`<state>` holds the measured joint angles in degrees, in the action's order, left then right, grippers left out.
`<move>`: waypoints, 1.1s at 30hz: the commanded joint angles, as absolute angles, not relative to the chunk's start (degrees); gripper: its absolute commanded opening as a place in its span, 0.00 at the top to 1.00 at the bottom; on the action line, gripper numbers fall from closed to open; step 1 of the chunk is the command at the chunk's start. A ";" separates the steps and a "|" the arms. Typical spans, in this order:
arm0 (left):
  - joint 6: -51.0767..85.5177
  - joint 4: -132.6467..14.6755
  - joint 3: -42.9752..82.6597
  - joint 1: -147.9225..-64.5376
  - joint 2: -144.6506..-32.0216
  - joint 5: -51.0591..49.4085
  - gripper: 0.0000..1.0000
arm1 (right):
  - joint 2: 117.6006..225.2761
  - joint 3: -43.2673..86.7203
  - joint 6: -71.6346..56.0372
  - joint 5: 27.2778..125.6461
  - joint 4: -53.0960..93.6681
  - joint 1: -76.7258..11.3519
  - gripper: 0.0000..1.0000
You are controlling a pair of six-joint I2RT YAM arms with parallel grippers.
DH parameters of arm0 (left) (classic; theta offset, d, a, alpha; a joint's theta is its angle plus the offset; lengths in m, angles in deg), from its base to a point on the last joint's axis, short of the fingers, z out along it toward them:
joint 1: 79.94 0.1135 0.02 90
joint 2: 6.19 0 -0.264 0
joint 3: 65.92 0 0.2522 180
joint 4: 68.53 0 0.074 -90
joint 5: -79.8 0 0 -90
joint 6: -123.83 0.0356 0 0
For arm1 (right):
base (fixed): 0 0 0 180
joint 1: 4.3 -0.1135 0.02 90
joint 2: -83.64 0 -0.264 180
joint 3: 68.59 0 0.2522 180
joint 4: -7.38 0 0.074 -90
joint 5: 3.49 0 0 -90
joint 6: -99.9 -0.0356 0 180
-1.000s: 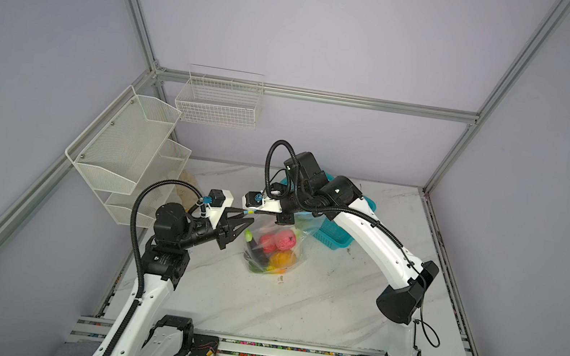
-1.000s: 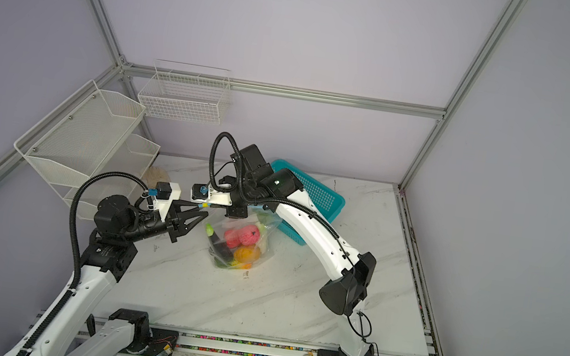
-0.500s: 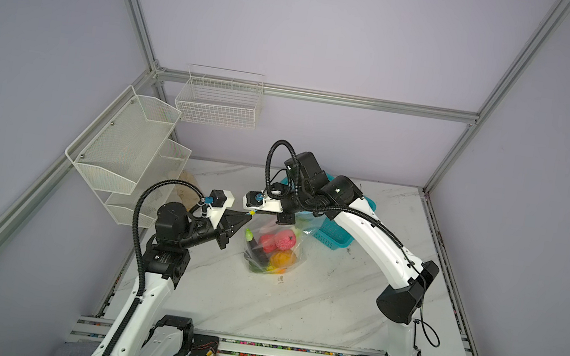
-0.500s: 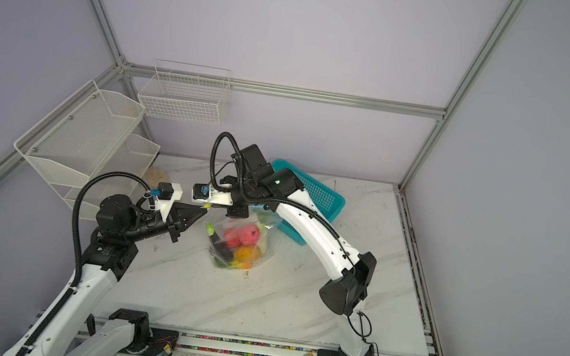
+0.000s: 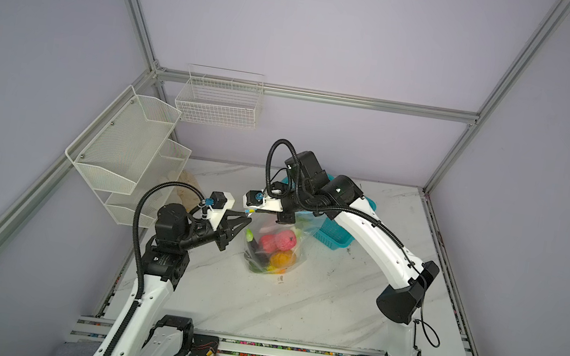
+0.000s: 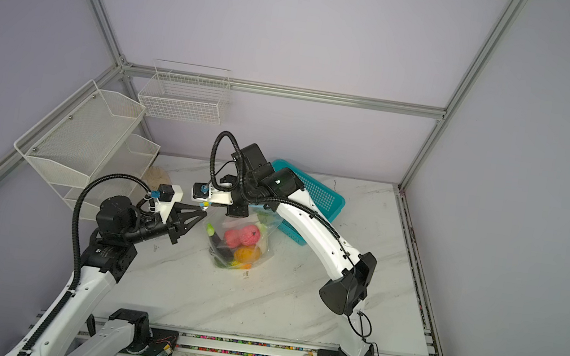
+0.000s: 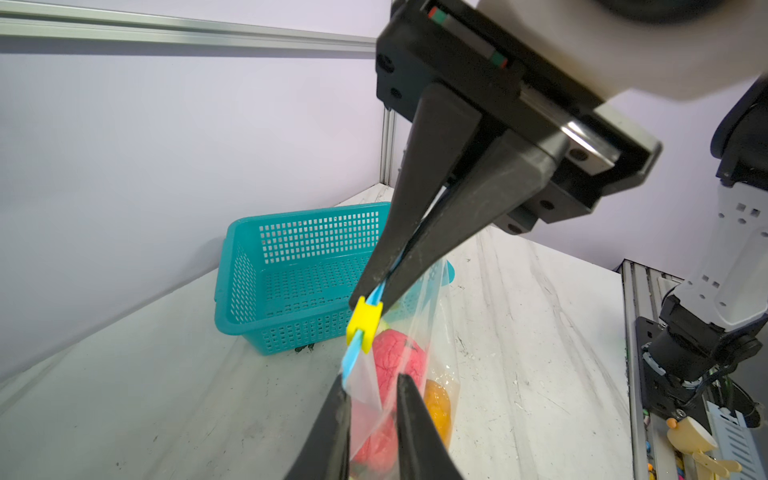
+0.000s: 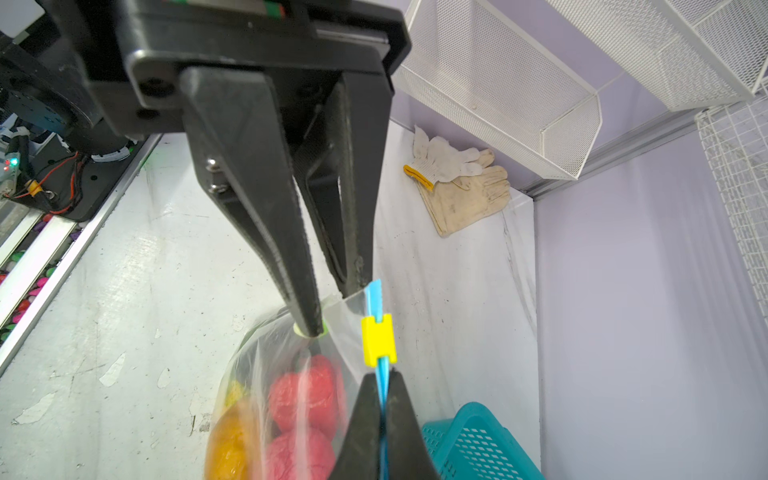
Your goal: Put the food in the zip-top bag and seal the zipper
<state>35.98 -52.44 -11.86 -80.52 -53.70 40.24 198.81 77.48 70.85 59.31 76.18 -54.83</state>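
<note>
zip-top bag (image 5: 267, 228): mid-surface (image 5: 294, 312), upright, food (image 5: 278, 242) inside | my right jaws: clamped on the zipper (image 7: 350, 361) beside its yellow slider (image 7: 365, 322) | my left jaws: slightly apart astride the bag's corner | film thin, slippery, bottom-heavy; I judge the stiffer strip the best hold

No readable text, no labels, numbers

Zip-top bag (image 8: 257, 365): clear, glossy, crinkled plastic film. Zipper (image 7: 351, 359): smooth light-blue plastic, with matt yellow plastic slider (image 7: 365, 322). Basket (image 7: 249, 291): teal perforated plastic, slight sheen. Table (image 7: 540, 332): white marble-look top, scuffed. Gloves (image 8: 465, 195): matt cloth. Racks (image 8: 498, 83): white-coated metal mesh
</note>
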 commanded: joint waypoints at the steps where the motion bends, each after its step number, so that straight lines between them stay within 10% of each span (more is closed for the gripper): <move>1: 36.57 -53.61 -8.22 -80.78 -54.35 39.66 0.82 | 198.95 79.12 71.37 58.52 76.94 -55.10 0.94; 21: 33.78 -60.67 -8.49 -80.81 -55.15 40.43 0.95 | 199.04 79.33 71.30 58.27 77.30 -55.08 0.94; 33: 31.76 -61.02 -9.29 -80.88 -53.05 38.23 1.00 | 198.18 78.89 70.30 55.06 76.02 -55.08 0.65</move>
